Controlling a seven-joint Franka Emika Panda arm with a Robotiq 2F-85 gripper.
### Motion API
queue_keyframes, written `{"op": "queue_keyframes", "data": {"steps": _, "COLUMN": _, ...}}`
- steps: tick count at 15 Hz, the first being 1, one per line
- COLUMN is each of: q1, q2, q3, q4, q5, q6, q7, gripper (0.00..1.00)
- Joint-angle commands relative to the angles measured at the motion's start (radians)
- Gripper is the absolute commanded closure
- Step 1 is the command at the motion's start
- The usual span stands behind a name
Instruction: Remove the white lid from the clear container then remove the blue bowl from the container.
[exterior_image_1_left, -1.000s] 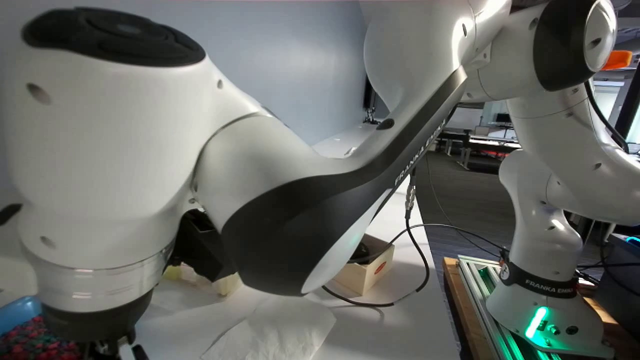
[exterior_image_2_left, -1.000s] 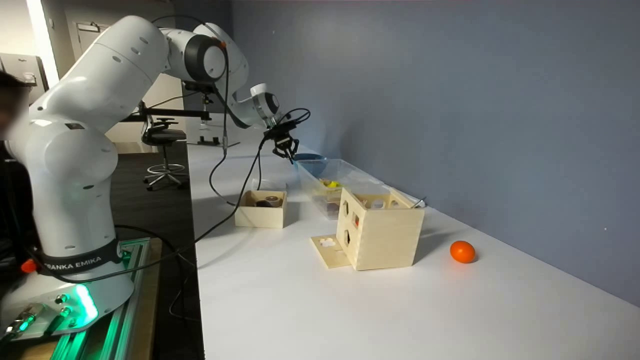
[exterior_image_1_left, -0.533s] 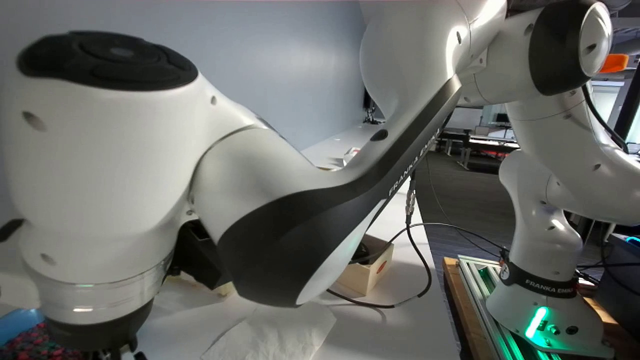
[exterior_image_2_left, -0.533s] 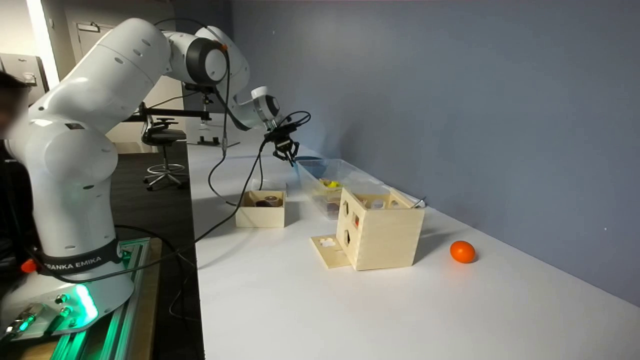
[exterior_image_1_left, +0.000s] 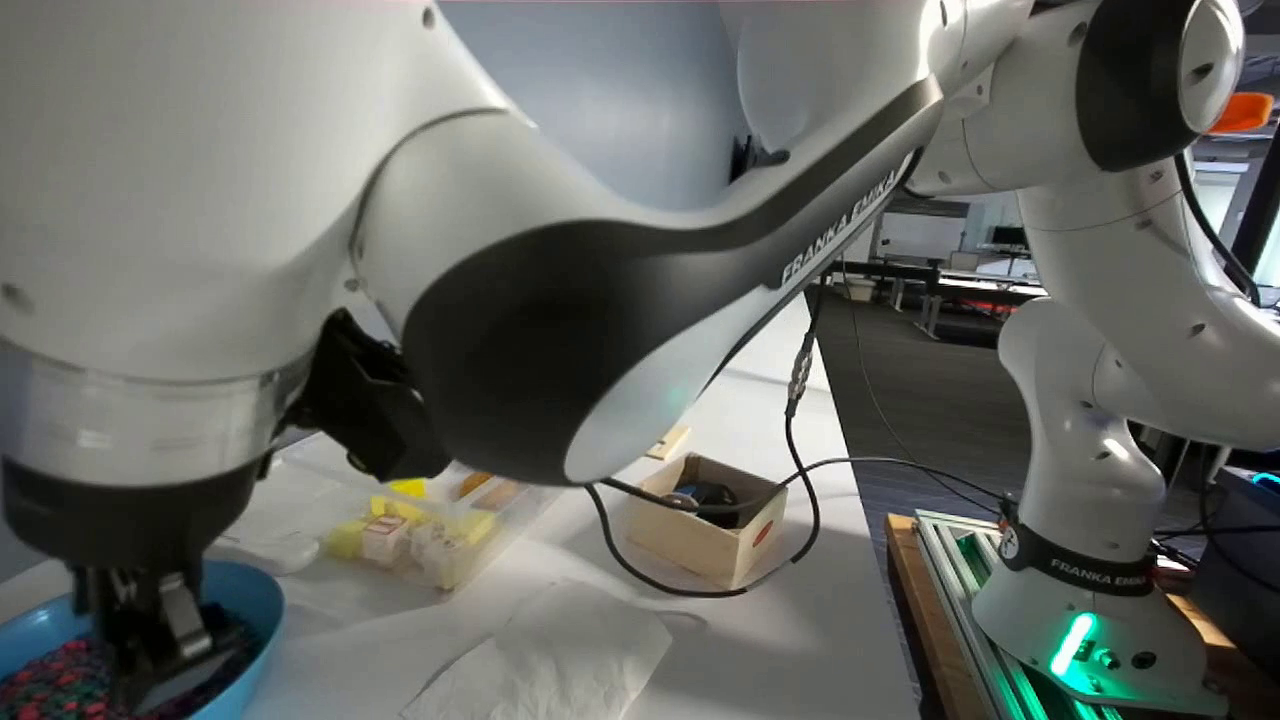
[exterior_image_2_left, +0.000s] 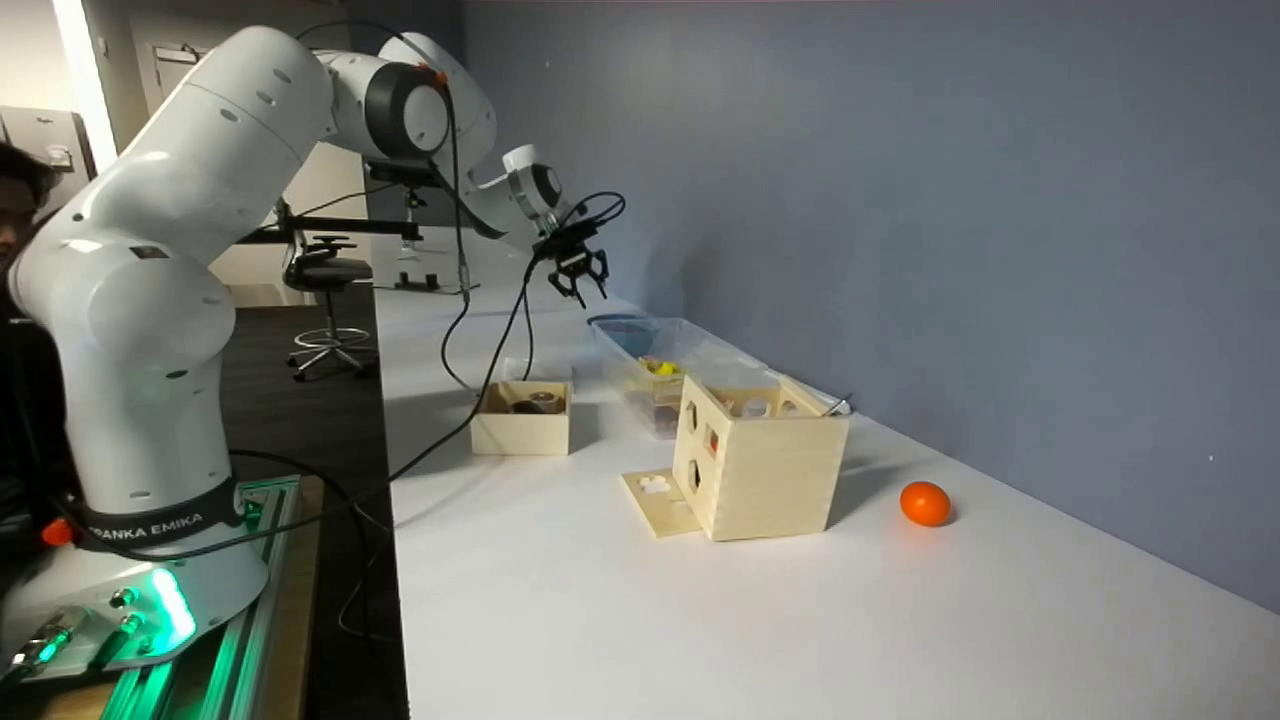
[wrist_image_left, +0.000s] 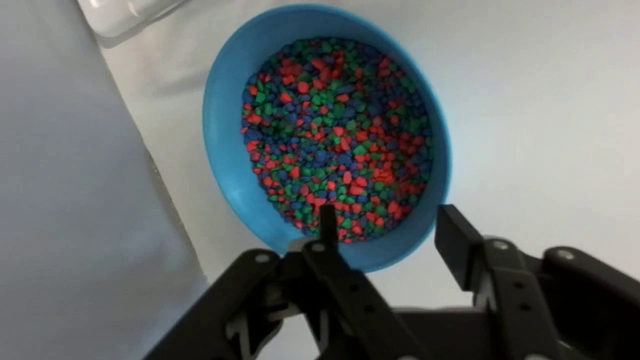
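One round blue bowl (wrist_image_left: 223, 145), smooth and bright, holds red, green and dark-blue pebbles (wrist_image_left: 340, 137); above it, the gripper (wrist_image_left: 387, 220) has its fingers (wrist_image_left: 456, 247) well apart.

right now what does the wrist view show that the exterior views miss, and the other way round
Only the wrist view shows nearly the full rim of the round bright-blue bowl and almost all its red, green and blue gravel.

Only the exterior views show the shallow see-through plastic container and small wooden box, in both, plus the pale wooden cube with cut-out holes and orange ball, in an exterior view.

Both share the bowl, open black gripper, white tabletop and, in an exterior view, probably the white plastic lid.
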Motion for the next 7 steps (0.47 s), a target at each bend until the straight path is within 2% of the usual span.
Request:
{"op": "queue_keyframes", "data": {"steps": 1, "q1": -0.005, "q2": -0.101, "q3": -0.022, "q4": -0.055, "q5": 0.016, "q6": -0.049, "q7": 0.130, "gripper": 0.13}}
{"op": "queue_keyframes", "data": {"steps": 3, "q1": -0.011, "q2": -0.152, "q3": -0.045, "q4": -0.094, "q5": 0.004, "q6": -0.098, "q7": 0.214, "gripper": 0.02}}
{"op": "queue_keyframes", "data": {"steps": 6, "q1": -0.020, "q2": -0.204, "q3": -0.074, "q4": -0.144, "q5": 0.014, "q6": -0.150, "q7": 0.345, "gripper": 0.00}}
{"op": "queue_keyframes", "data": {"steps": 7, "q1": -0.025, "q2": -0.203, "q3": -0.075, "q4": -0.147, "q5": 0.006, "q6": -0.110, "q7": 0.362, "gripper": 0.00}}
